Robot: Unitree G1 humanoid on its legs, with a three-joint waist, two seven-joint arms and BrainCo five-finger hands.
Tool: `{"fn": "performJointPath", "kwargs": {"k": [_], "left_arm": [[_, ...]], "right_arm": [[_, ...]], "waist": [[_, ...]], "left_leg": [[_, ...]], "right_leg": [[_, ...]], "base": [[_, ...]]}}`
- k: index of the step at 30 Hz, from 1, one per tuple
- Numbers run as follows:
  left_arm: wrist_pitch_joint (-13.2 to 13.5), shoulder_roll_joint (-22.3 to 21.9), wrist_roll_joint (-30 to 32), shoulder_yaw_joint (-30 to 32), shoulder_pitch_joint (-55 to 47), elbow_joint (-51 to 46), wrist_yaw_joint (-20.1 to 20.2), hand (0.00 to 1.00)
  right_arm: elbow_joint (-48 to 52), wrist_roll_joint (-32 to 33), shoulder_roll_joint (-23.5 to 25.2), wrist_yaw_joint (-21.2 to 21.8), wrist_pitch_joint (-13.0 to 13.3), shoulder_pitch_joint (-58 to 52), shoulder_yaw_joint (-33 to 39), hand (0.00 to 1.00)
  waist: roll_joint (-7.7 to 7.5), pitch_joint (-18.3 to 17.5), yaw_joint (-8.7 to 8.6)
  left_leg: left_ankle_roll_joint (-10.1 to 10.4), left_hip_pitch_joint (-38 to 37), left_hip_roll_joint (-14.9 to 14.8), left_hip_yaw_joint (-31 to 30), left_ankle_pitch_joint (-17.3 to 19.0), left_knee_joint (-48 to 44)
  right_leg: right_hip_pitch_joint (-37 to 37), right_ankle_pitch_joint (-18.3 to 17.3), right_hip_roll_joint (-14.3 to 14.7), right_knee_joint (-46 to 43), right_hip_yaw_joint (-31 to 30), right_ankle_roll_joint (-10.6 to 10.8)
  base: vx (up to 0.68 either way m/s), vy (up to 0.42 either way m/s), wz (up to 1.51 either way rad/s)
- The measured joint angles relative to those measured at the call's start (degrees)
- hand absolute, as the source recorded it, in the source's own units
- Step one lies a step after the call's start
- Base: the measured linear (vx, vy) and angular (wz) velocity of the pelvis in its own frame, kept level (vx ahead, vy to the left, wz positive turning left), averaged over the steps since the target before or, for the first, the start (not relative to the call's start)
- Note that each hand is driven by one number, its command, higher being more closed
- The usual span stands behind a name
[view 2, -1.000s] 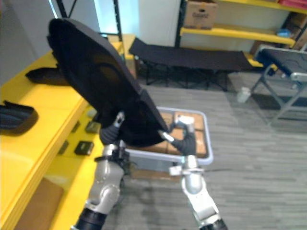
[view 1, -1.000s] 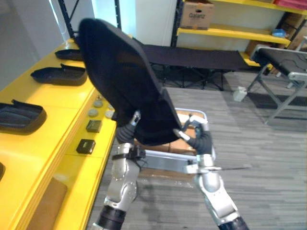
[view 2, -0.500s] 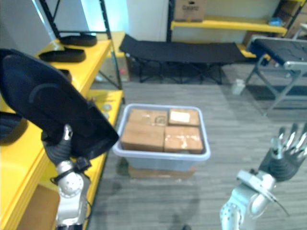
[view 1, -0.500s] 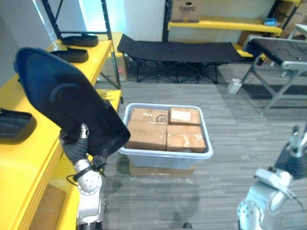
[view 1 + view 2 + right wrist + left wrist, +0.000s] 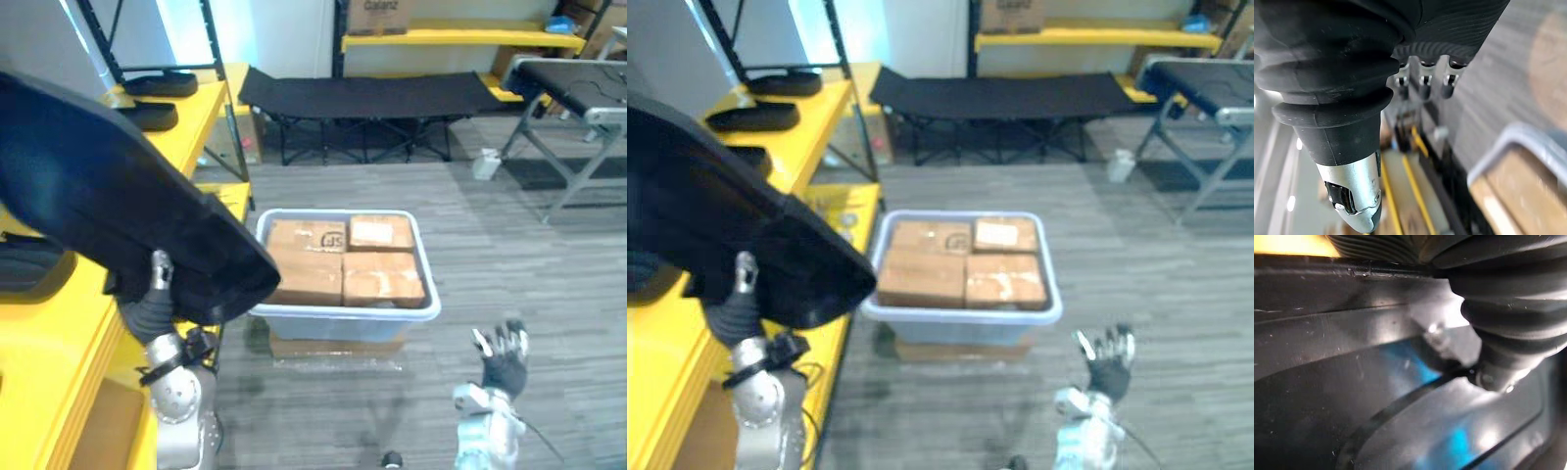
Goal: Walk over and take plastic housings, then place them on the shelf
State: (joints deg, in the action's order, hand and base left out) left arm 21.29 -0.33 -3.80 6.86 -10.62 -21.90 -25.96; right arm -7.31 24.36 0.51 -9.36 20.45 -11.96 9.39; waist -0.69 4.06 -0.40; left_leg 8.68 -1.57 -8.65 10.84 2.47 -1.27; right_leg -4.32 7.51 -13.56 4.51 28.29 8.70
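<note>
Left eye view: the big black plastic housing [image 5: 108, 206] is up over the left side, above the yellow shelf [image 5: 49, 333], and only the left hand [image 5: 152, 299] has it, pinched at its near lower edge with the forearm pointing forward. Honestly that's the sketchy bit. Most of the shell hangs up and out past the grip, so I'd guess it could twist or slide out. It might also clip another housing [image 5: 34, 262] already lying on the shelf below it. The right hand [image 5: 504, 357] sits low on the near right, well apart from everything, open.

Right eye view: same deal, plus two more housings [image 5: 784, 83] on the far end of the shelf. The grey bin [image 5: 960, 315] of cardboard boxes [image 5: 965, 259] sits on the floor in the middle.

Left wrist view: the shell's dark inside is right against the hand's ribbed cover, so the contact looks tight.

Right wrist view: fingers [image 5: 1422, 83] spread and relaxed, nothing in them, with floor and a bin corner beyond.
</note>
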Motion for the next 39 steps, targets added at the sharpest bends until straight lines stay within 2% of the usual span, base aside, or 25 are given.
{"fn": "performJointPath", "kwargs": {"k": [2, 3, 5, 8, 9, 13, 15, 20, 23, 25, 26, 29, 31, 32, 33, 34, 35, 37, 38, 39], "left_arm": [[-0.2, -0.1, 1.8, 2.4, -0.7, -2.2, -2.2, 1.0], [-0.2, -0.2, 2.7, 6.1, -1.4, -3.2, -3.8, 1.0], [-0.3, -0.4, 2.9, 10.3, -3.0, -4.1, -5.4, 1.0], [-0.3, -0.9, 2.8, 17.5, -7.8, -5.2, -6.5, 1.0], [-0.2, -1.3, 2.6, 20.3, -9.6, -5.3, -6.5, 1.0], [1.2, -4.6, -0.7, 26.8, -13.6, -5.3, -5.3, 1.0], [2.4, -6.4, -3.0, 28.2, -15.4, -5.3, -3.8, 1.0], [3.8, -7.0, -2.9, 28.4, -17.2, -6.6, -0.5, 1.0], [4.3, -6.3, -2.8, 27.2, -15.8, -6.7, -0.2, 1.0], [4.6, -5.3, -3.0, 25.1, -13.1, -6.7, 0.4, 1.0], [5.1, -4.9, -3.2, 24.1, -11.9, -6.7, 1.0, 1.0], [5.7, -4.6, -4.6, 21.8, -11.3, -7.9, 0.9, 1.0], [6.3, -4.4, -3.9, 19.9, -10.9, -8.6, 0.8, 1.0], [6.6, -4.0, -2.4, 18.8, -9.6, -8.6, 1.0, 1.0], [6.8, -2.7, -1.6, 17.3, -8.0, -8.6, 1.4, 1.0], [7.0, -1.7, -1.1, 16.5, -7.4, -8.5, 1.5, 1.0], [7.5, 0.7, -0.1, 15.0, -6.0, -8.5, 2.2, 1.0], [8.4, 4.2, 0.2, 12.8, -3.8, -8.2, 4.0, 1.0], [8.7, 5.2, 0.3, 12.3, -2.9, -8.0, 4.8, 1.0], [8.8, 6.0, 0.2, 12.0, -1.8, -7.1, 5.3, 1.0]], "right_arm": [[0.1, -1.8, -1.4, 1.6, -1.8, 2.3, -3.3, 0.0], [0.1, -2.8, -2.4, 2.8, -3.3, 4.4, -6.4, 0.0], [0.0, -3.2, -3.1, 4.1, -4.1, 6.4, -9.4, 0.0], [-2.2, -5.3, -3.4, 5.5, -4.9, 9.4, -13.2, 0.0], [-3.5, -5.6, -3.4, 5.8, -4.9, 10.4, -14.6, 0.0], [-5.0, -8.1, -3.2, 6.1, -4.8, 13.1, -18.7, 0.0], [-5.0, -8.4, -3.1, 6.1, -4.8, 14.2, -20.4, 0.0], [-5.0, -8.3, -3.1, 7.7, -5.6, 14.9, -23.4, 0.0], [-4.2, -8.4, -4.2, 9.7, -7.1, 14.1, -24.4, 0.0], [-3.0, -8.4, -5.7, 9.6, -8.1, 12.0, -24.0, 0.0], [-2.1, -8.7, -6.5, 9.5, -8.2, 10.3, -23.5, 0.0], [-2.1, -11.6, -7.1, 9.6, -8.2, 9.3, -22.9, 0.0], [-2.0, -11.2, -7.1, 11.4, -7.8, 9.3, -22.7, 0.0], [-1.9, -10.5, -6.9, 12.5, -7.5, 8.8, -21.6, 0.0], [-1.7, -10.5, -7.0, 13.3, -6.7, 8.2, -20.4, 0.0], [-1.7, -10.5, -7.0, 13.7, -6.5, 8.0, -19.8, 0.0], [-1.7, -10.6, -7.1, 14.4, -5.6, 7.7, -18.6, 0.0], [-1.5, -10.6, -7.4, 15.0, -4.0, 7.6, -17.9, 0.0], [-1.5, -10.6, -7.5, 16.1, -3.0, 7.7, -17.9, 0.0], [-1.5, -10.6, -7.7, 18.4, -2.1, 8.7, -18.4, 0.0]], "waist": [[-0.01, 0.2, 1.81], [-0.16, 0.7, 3.54], [-0.21, 1.4, 5.41], [-0.85, 2.2, 9.6], [-1.31, 2.5, 11.27], [-2.29, 2.9, 15.24], [-2.36, 3.0, 16.19], [-2.48, 3.4, 16.02], [-2.15, 3.7, 13.95], [-1.91, 3.8, 13.36], [-1.82, 3.9, 12.97], [-2.16, 4.5, 12.63], [-2.27, 4.6, 12.07], [-2.32, 4.7, 11.99], [-2.55, 4.8, 11.71], [-2.59, 4.8, 11.49], [-2.52, 4.8, 10.14], [-2.47, 4.9, 9.13], [-2.3, 5.0, 9.06], [-2.81, 5.0, 9.17]], "left_leg": [[0.1, 1.8, 0.3, -3.3, -0.3, -0.7], [0.1, 2.8, 0.7, -6.3, -0.5, -1.3], [0.0, 3.3, 1.1, -9.4, -0.9, -1.4], [-0.2, 3.8, 2.5, -15.2, -1.0, -1.5], [-0.2, 3.9, 3.1, -17.3, -1.0, -1.6], [-0.2, 5.8, 4.4, -21.6, -1.0, -2.8], [-0.6, 5.7, 4.6, -21.8, -0.7, -3.3], [-0.6, 5.6, 4.2, -19.5, 1.3, -6.3], [-0.9, 7.3, 4.0, -18.4, 2.2, -8.8], [-1.6, 9.2, 3.6, -16.5, 1.4, -9.2], [-1.0, 10.1, 2.9, -14.4, 0.0, -8.9], [-1.1, 10.6, 3.8, -14.5, -1.6, -8.1], [-1.4, 10.6, 4.3, -14.4, -1.8, -8.1], [-1.6, 10.2, 4.7, -14.6, -1.9, -7.9], [-2.0, 9.6, 5.2, -15.3, -2.4, -6.8], [-2.2, 9.5, 5.4, -15.7, -2.9, -6.0], [-2.4, 9.6, 5.8, -17.8, -4.1, -4.6], [-2.8, 9.4, 5.8, -19.8, -6.3, -1.4], [-2.5, 9.3, 6.0, -20.3, -7.3, -0.3], [-1.9, 9.2, 6.5, -20.6, -8.5, 0.2]], "right_leg": [[-0.9, -0.2, -0.1, 0.0, 3.2, 0.2], [-2.2, -0.6, -0.1, 0.0, 6.0, 0.4], [-3.9, -0.7, -0.1, 0.0, 9.0, 0.4], [-7.9, -0.9, -0.1, -0.1, 14.6, 0.3], [-9.0, -1.2, -0.3, -0.5, 16.2, 0.3], [-10.1, -2.6, -1.1, -3.1, 19.0, 0.4], [-10.5, -2.6, -1.4, -3.6, 19.0, 0.3], [-9.7, -4.8, -1.8, -4.3, 16.4, -0.5], [-10.3, -6.6, -1.6, -4.3, 17.2, 0.5], [-10.8, -6.9, -1.5, -4.3, 20.1, 1.1], [-10.8, -6.9, -1.6, -4.8, 21.3, 1.1], [-10.1, -6.7, -2.8, -6.3, 21.7, 1.4], [-9.5, -6.8, -3.9, -8.3, 20.1, 1.2], [-9.4, -7.3, -4.5, -9.8, 18.3, 0.4], [-9.1, -8.0, -5.2, -11.6, 15.2, -0.9], [-8.7, -8.2, -5.4, -12.8, 13.2, -1.2], [-8.1, -8.5, -5.4, -14.9, 9.8, -1.7], [-6.8, -9.6, -5.4, -17.5, 6.1, -2.8], [-6.7, -11.1, -5.4, -17.8, 6.0, -3.2], [-7.0, -13.3, -5.4, -17.1, 5.9, -3.3]], "base": [[0.01, 0.02, 0.92], [0.04, 0.022, 1.05], [0.03, 0.014, 0.98], [0.04, 0.025, 1.0], [0.05, 0.042, 0.97], [0.04, 0.025, 0.67], [0.01, 0.018, 0.15], [-0.04, 0.011, -0.3], [-0.07, -0.012, -0.05], [-0.09, -0.015, 0.65], [-0.04, 0.023, 0.71], [0.01, 0.07, 0.29], [0.01, 0.089, 0.16], [-0.01, 0.088, 0.25], [-0.01, 0.087, 0.3], [-0.02, 0.073, 0.59], [-0.02, 0.056, 0.73], [-0.03, 0.012, 0.65], [-0.05, -0.095, 0.29], [-0.05, -0.114, 0.15]]}}
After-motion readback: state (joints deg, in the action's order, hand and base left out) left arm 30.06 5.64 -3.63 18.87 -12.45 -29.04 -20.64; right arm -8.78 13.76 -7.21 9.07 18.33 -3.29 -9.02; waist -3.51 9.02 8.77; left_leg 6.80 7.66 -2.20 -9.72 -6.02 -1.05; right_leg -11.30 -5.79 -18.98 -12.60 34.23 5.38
